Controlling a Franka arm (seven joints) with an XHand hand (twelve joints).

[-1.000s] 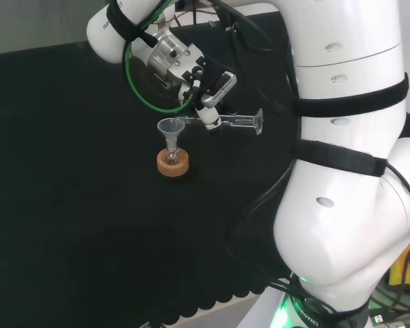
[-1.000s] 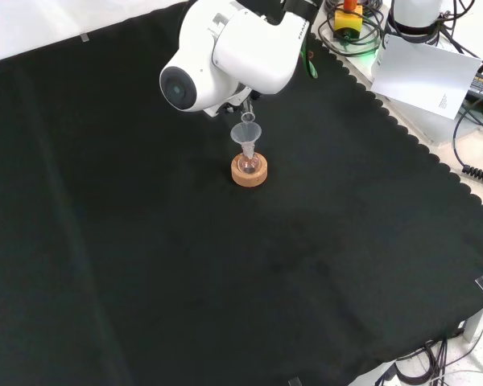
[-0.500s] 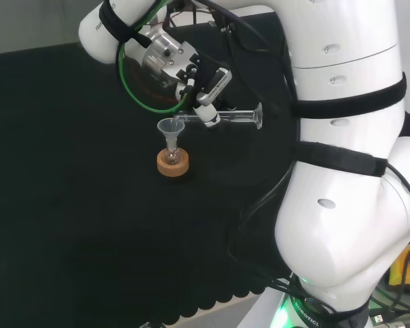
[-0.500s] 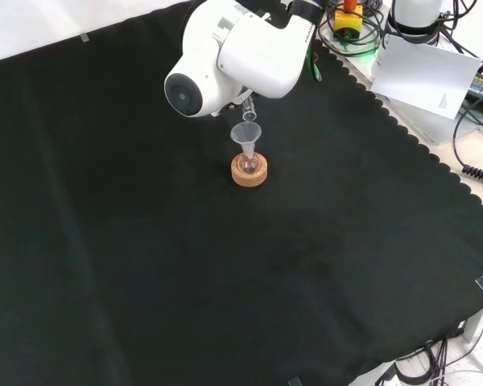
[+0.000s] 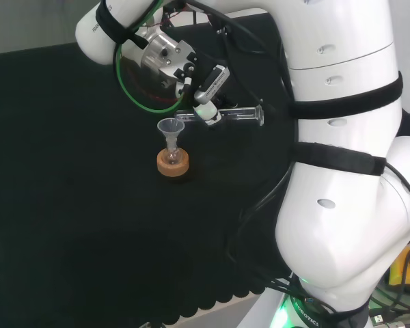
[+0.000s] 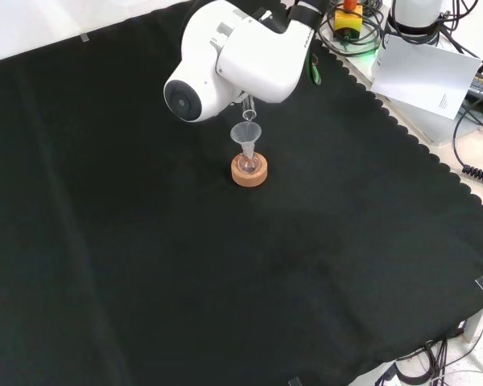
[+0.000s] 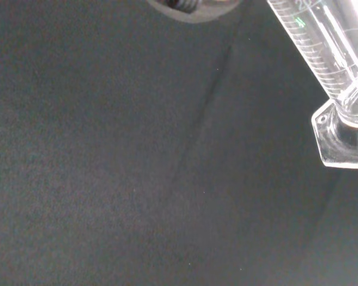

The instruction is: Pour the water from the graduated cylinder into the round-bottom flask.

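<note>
Head view shows the graduated cylinder (image 5: 234,115) lying almost level in the air, its mouth just above the funnel (image 5: 171,128) seated in the round-bottom flask (image 5: 172,156) on its cork ring (image 5: 172,164). The hand (image 5: 206,92) has its fingers curled around the cylinder over the black cloth (image 5: 68,205).

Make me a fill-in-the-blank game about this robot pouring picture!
1. The hand holds the graduated cylinder lying almost ____, not upright.
2. A clear ____ sits in the neck of the round-bottom flask.
3. The flask rests on a ____ ring as its stand.
4. The cloth covering the bench is ____ in colour.

Missing words: level (sideways); funnel; cork; black
</note>
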